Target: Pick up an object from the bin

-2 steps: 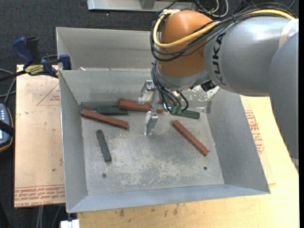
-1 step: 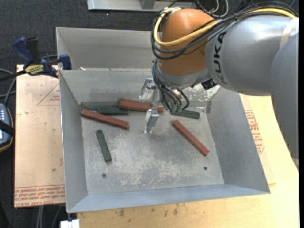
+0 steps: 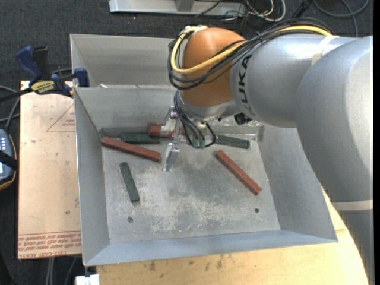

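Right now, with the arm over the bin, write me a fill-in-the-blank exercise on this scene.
1. The bin holds sticks of two colours: some match the red-brown stick at right, the others are dark ____.
2. The short green stick that lies by itself is in the bin's ____ half.
3. The arm reaches in from the view's ____ side.
4. The rounded cover on its wrist is ____.

Missing words: green; left; right; orange.

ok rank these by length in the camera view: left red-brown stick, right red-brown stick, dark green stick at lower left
1. left red-brown stick and right red-brown stick: about alike, too close to rank.
2. dark green stick at lower left: clearly shorter.
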Controlling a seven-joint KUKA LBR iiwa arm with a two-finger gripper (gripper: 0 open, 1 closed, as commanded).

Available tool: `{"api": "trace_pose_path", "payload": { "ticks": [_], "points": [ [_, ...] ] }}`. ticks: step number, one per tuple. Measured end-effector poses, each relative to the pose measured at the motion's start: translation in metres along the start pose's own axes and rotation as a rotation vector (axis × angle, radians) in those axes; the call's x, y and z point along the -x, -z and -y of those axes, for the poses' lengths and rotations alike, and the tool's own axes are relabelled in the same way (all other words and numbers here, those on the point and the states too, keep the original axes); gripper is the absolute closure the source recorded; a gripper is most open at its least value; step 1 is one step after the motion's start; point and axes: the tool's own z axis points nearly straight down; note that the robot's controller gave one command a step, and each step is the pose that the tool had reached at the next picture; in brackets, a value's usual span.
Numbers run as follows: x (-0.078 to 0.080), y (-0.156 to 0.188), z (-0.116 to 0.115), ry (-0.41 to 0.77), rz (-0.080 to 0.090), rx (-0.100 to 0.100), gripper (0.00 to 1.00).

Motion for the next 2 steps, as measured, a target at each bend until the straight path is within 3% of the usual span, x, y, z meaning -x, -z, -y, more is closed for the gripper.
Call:
{"api": "trace_pose_path", "payload": {
  "ticks": [1, 2],
  "points": [
    [0.006, -0.009, -0.028, -0.081, -0.006, -0.001, 0.00],
    [0.007, -0.045, -0.039, -0.037, -0.003, -0.001, 0.00]
  ]
}}
